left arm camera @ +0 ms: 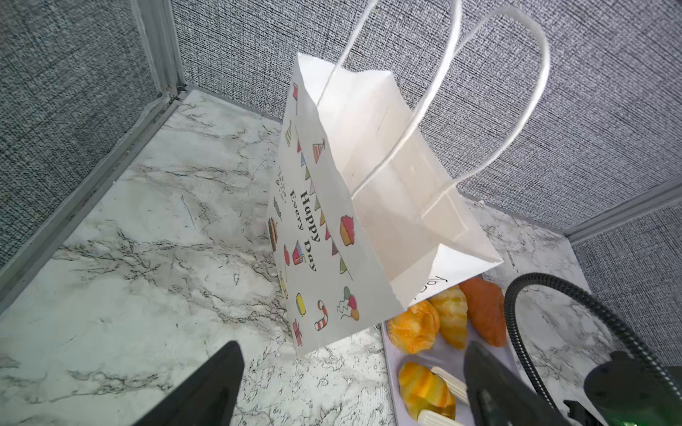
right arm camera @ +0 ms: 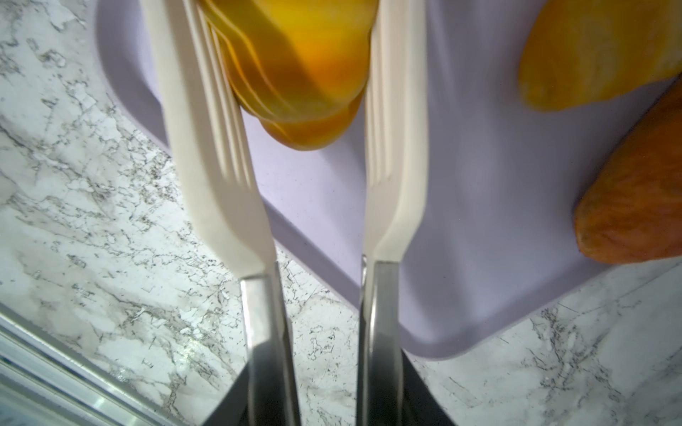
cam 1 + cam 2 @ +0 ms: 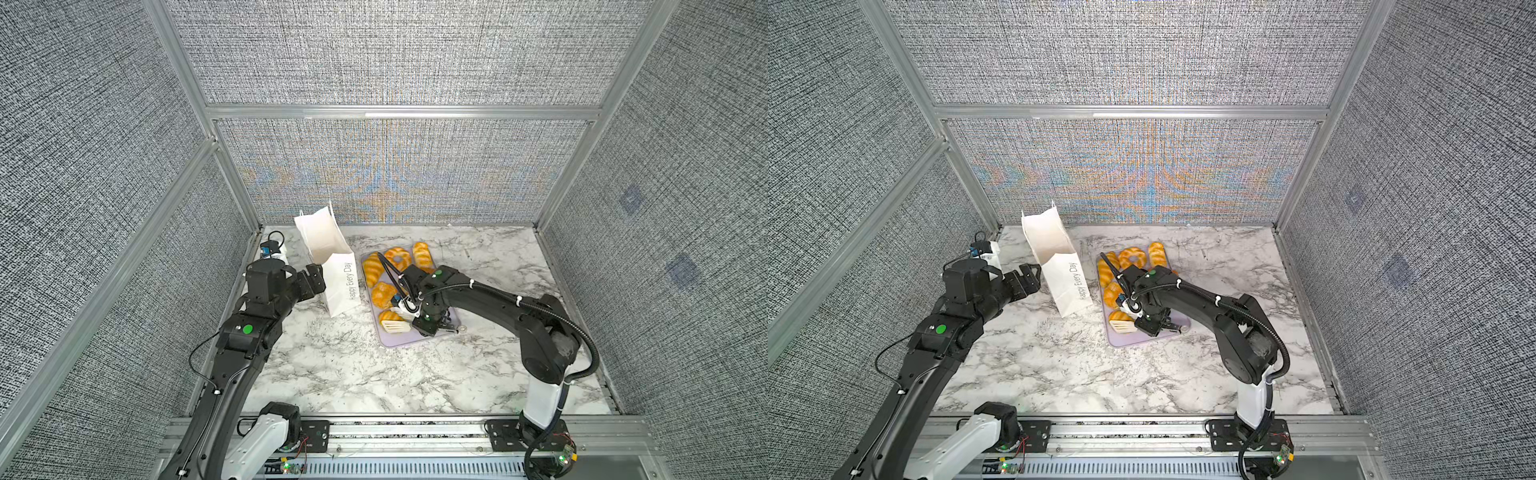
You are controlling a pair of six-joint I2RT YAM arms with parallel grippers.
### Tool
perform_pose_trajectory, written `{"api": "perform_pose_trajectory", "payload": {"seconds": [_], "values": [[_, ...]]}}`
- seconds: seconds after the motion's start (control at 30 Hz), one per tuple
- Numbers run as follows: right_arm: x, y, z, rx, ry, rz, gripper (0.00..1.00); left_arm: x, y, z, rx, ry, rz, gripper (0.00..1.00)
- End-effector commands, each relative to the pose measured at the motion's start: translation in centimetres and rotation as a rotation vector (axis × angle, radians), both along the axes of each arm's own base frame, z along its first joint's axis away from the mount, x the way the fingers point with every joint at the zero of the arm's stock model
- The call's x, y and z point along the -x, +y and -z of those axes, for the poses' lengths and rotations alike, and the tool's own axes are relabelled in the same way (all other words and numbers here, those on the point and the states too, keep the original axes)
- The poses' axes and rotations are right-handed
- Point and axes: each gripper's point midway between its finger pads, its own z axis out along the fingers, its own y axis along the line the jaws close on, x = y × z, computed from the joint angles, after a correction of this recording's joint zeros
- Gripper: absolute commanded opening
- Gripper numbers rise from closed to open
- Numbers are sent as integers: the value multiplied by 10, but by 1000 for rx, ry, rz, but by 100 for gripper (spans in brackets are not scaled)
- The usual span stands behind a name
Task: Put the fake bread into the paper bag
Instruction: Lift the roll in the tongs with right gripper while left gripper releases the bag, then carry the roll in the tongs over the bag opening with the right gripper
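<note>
The right gripper (image 3: 434,326) is clenched on the metal handles of a pair of tongs (image 2: 217,166). Their white blades reach out over the near end of the lavender tray (image 3: 399,341) and flank a yellow striped roll (image 2: 295,66), one on each side. Both blades look to be against it, but I can't tell whether it is properly pinched yet. The roll's long axis seems to run roughly along the blades, so they press on its narrow width, which should help the hold.

The rest of the fake bread (image 3: 382,293) lies on the same tray, with an orange-brown piece (image 1: 483,313) close by the tongs. No bread shows inside the paper bag (image 3: 328,245), as far as the left wrist view looks in.

What matters next is where the bag stands. It is upright on the marble tabletop (image 3: 332,374), just beside the tray's left edge, with its mouth open upward and its string handles standing above the rim. From the tongs it lies to the left and a little farther back, so the roll would have to rise clear of the tall rim before crossing over.

The left gripper (image 3: 313,278) hangs with its jaws spread wide and empty, close to the bag's left side but apparently not touching it. That arm is nearer the bag, and the right arm is nearer the bread.
</note>
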Motion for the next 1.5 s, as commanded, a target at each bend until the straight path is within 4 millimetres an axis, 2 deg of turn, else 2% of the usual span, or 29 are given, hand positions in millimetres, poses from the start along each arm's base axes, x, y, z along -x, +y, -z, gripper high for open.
{"api": "perform_pose_trajectory", "payload": {"seconds": [0.0,0.3,0.47,0.7,0.97,1.17,1.47], "values": [[5,1,-7,-22,15,-8,40,0,-11,-3,12,-33,66,99],[5,6,-27,-134,13,41,36,8,-3,2,-20,-29,47,99],[4,3,-38,-168,8,59,36,14,14,10,-7,-10,-62,99],[3,5,-59,-240,-4,79,36,15,7,17,-7,3,-22,99],[-1,16,-92,-347,-31,87,36,18,2,22,-36,-4,32,99],[0,28,-124,-448,-59,70,36,22,3,27,-36,-4,35,99],[1,42,-159,-563,-62,59,36,22,4,28,-36,-6,25,99]]}}
